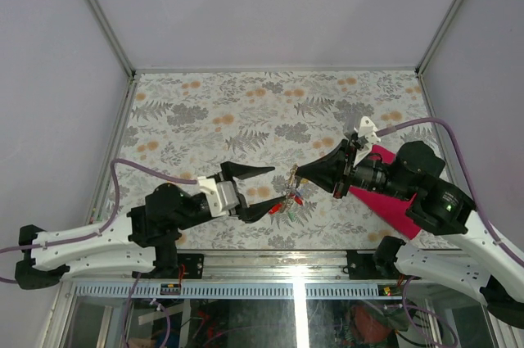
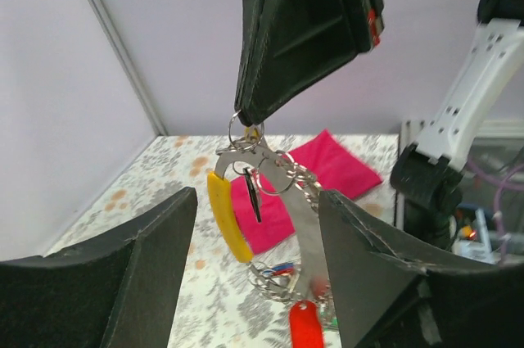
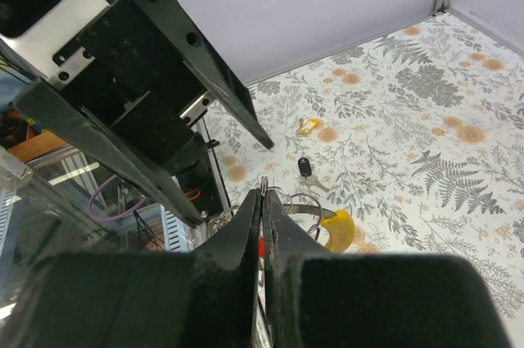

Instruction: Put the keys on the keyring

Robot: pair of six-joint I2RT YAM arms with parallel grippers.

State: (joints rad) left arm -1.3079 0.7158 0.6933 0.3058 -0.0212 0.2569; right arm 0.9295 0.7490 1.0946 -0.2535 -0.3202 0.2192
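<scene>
Shows a table [image 1: 246,110] covered in a pale print of grey ferns and orange blooms, closed in by plain pale walls at the back and sides. Bears a magenta cloth [image 1: 391,201] lying flat toward the right front corner. Bears also a black-headed key [image 3: 304,167] and, near it but apart, a small yellow-headed key [image 3: 307,126], both flat on the print.

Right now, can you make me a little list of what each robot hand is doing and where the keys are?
right gripper: jaws shut on the keyring, held above the table
left gripper: jaws open, close to the keyring
lying loose on the table: yellow key and black key
magenta cloth: flat on the table
</scene>
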